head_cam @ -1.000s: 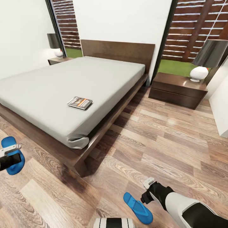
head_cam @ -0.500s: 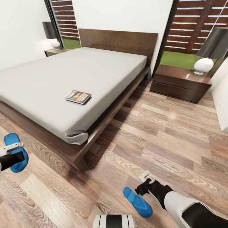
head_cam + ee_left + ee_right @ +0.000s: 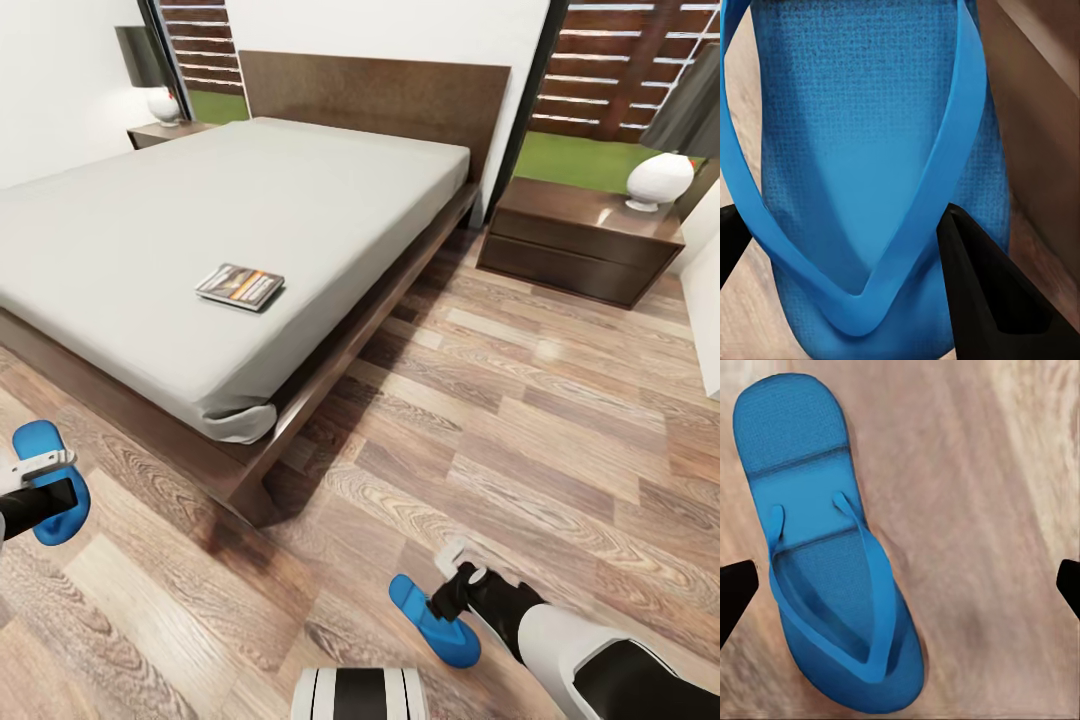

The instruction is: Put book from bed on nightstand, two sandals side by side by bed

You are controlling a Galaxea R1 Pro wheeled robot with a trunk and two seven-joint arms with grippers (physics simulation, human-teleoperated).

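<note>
In the bedroom, the book (image 3: 240, 287) lay flat on the grey mattress of the bed (image 3: 200, 220), near the mattress edge that faced the open floor and toward the bed's foot corner. The bed's dark wooden frame ran out past the mattress along that side and ended in a blunt corner. Beyond the frame, a broad stretch of wood-plank floor (image 3: 520, 420) lay bare between the bed and the near nightstand (image 3: 580, 240), which stood by the headboard against the window and carried a white lamp (image 3: 660, 180) at its far edge. A second nightstand (image 3: 165, 132) stood on the bed's other side.

One sandal (image 3: 433, 620) rested on the floor well out from the bed's foot corner, with the right pincer (image 3: 455, 575) just beside it; in the right wrist view the sandal (image 3: 829, 547) lay strap-up between the two fingertips (image 3: 735, 589), which stood wide apart and clear of it.

The other sandal (image 3: 48, 480) was off the bed's foot end, held in the left pincer (image 3: 40, 475). In the left wrist view the sandal (image 3: 862, 150) lay close up, the dark fingers (image 3: 982, 292) on either side of its V-shaped strap, holding it.
</note>
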